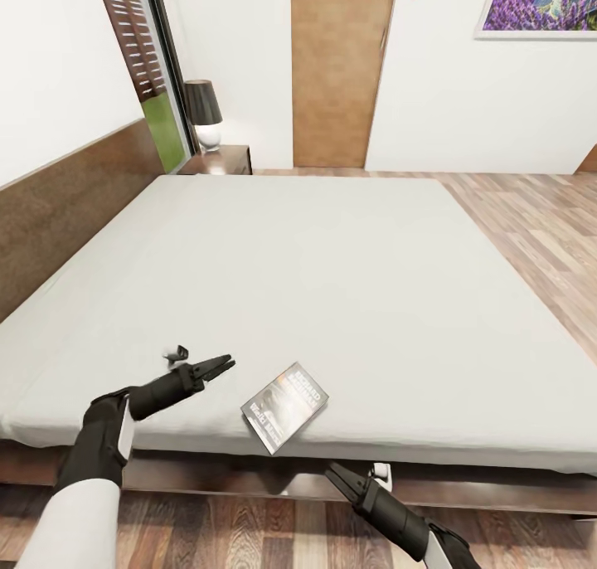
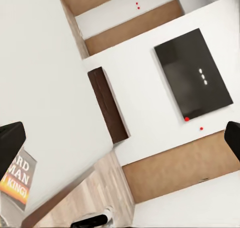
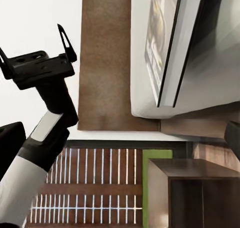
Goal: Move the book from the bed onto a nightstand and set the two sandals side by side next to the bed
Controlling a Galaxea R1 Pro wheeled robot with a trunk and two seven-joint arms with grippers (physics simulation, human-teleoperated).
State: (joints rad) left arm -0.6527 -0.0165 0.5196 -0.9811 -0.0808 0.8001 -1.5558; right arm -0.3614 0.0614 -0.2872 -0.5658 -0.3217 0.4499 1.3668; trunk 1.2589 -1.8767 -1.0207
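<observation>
The book (image 1: 284, 406), dark grey with white lettering, lies flat on the bed (image 1: 315, 279) at the mattress's near edge, one corner slightly over it. My left gripper (image 1: 199, 359) hovers open just above the mattress, a short way left of the book. My right gripper (image 1: 358, 474) is open below the mattress edge, in front of the dark bed frame and right of the book. The book (image 3: 162, 43) also shows in the right wrist view, and its orange band (image 2: 17, 183) in the left wrist view. A nightstand (image 1: 222, 160) stands by the far headboard corner. The sandals are out of view.
A lamp (image 1: 203, 113) sits on the nightstand beside a tall window (image 1: 157, 71). A brown door (image 1: 340, 67) is behind the bed. Wood floor (image 1: 531, 221) runs along the bed's right side. A black screen (image 2: 192, 73) hangs on a white wall.
</observation>
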